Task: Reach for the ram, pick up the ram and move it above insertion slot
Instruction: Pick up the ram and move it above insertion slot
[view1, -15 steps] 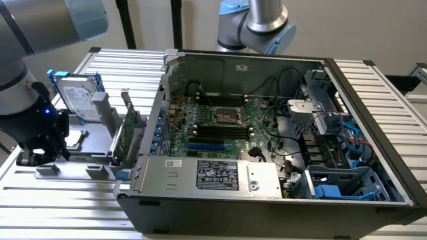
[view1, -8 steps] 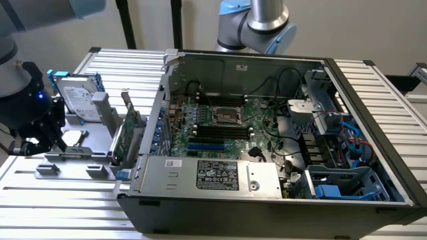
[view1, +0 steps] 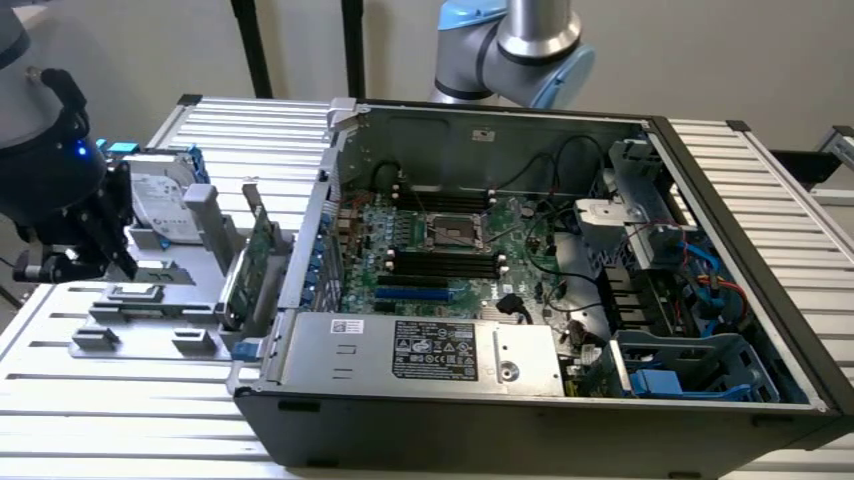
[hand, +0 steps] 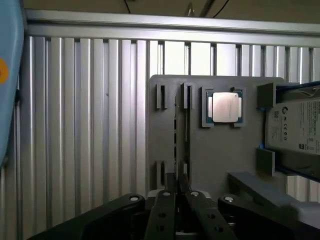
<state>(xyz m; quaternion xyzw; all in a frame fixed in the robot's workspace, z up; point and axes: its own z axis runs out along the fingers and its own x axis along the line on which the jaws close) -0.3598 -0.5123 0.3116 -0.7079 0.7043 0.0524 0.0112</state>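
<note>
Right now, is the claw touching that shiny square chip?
Apart. In the wrist view the claw sits away from the shiny square chip, with bare grey tray plainly showing between them.

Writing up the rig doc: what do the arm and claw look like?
The arm is a silver tube with light-blue joint caps. The claw is matte black, built of jointed links with small silver screw heads. A blue light glows on the dark wrist housing.
</note>
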